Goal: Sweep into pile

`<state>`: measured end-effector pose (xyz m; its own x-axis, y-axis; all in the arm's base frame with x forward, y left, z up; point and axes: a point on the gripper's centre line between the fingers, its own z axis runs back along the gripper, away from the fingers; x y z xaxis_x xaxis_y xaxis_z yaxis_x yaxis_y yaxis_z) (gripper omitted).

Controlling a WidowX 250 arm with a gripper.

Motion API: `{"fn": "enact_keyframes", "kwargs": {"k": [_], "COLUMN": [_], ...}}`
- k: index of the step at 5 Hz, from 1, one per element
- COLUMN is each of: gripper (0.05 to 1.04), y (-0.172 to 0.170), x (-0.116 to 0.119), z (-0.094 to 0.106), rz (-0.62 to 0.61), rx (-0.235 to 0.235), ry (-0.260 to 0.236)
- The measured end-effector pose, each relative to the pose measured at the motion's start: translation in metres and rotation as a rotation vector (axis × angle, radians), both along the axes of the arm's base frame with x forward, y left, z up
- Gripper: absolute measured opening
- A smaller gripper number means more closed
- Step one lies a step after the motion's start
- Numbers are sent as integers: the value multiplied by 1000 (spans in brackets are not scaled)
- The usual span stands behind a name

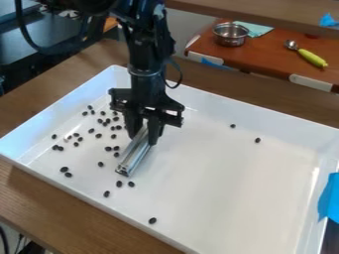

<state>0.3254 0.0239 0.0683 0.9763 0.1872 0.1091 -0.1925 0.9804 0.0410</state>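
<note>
I had my pincer (146, 136) pressed tight on the bar (133, 157), low in the tray (232, 198), so its long side could push the beans (108, 149), strewn on both sides of it, into a pile.

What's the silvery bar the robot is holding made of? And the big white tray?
The bar looks like shiny metal, maybe aluminium, with bright streaks along its straight edges. The tray looks smooth and glossy, with soft shine on its walls: perhaps plastic, perhaps coated metal.
</note>
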Motion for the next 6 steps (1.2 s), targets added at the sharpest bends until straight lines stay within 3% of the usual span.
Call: {"fn": "enact_keyframes", "kwargs": {"k": [1, 2, 3, 4, 5, 6], "gripper": [361, 361, 361, 361, 361, 361], "y": [1, 45, 105, 134, 96, 48], "x": [2, 12, 11, 18, 9, 2], "z": [0, -5, 6, 3, 60, 77], "rz": [24, 120, 157, 169, 77, 58], "rx": [44, -77, -161, -124, 105, 3], "ry": [-15, -43, -58, -63, -108, -56]}}
